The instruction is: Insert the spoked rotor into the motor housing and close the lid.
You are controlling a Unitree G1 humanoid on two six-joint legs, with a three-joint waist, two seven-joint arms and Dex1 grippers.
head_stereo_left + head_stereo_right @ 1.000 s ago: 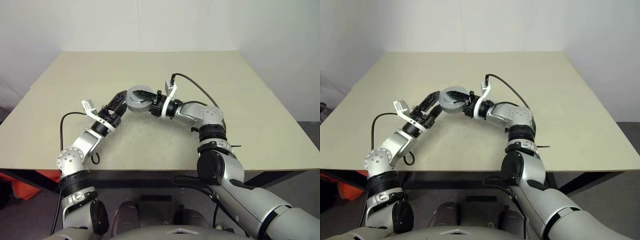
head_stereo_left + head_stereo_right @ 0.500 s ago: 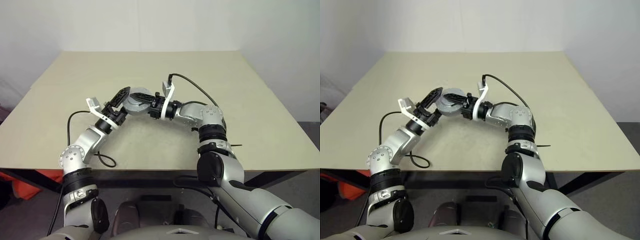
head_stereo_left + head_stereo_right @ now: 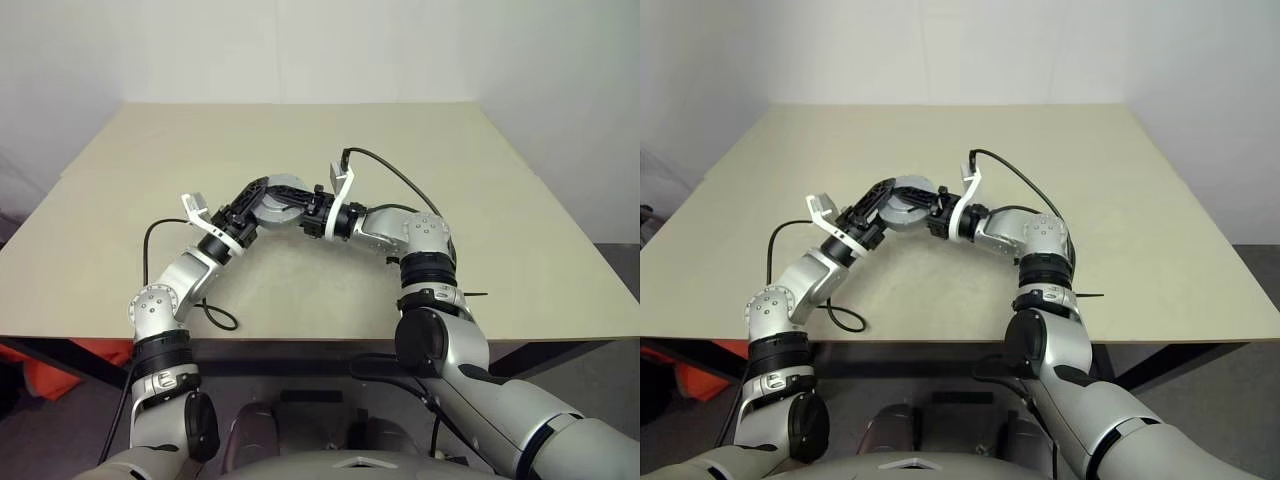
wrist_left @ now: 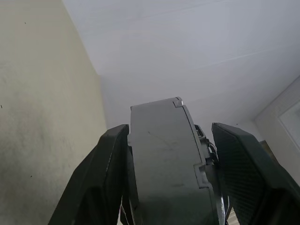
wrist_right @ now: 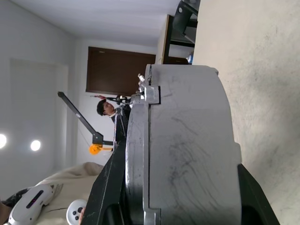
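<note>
Both arms are meeting just above centre of the head view, over the bare tabletop [image 3: 480, 190]. The right claw [image 3: 305, 203] is clamping the motor housing [image 3: 283, 197] by its rim and holding it up off the tabletop, turned edge-on toward the left arm. In the right wrist view the housing [image 5: 187, 150] is sitting between the two black fingers [image 5: 110, 187] with the lid [image 5: 137, 154] already seated against it, a thin seam running between the two. No spoked rotor is showing, so I judge it is already inside.

The left claw [image 3: 262, 192] is straddling the same assembly from the other side. In the left wrist view one finger [image 4: 110, 168] is pressing on one flat face while the other finger [image 4: 243, 164] is pressing on the opposite face, so the claw is gripping.

Step in hand: looks like closing the lid, near the end of the task. Next move probably calls for the right claw opening and letting go while the left claw is holding the housing. Risk: uneven pressure could be cocking the lid or slipping the housing.
</note>
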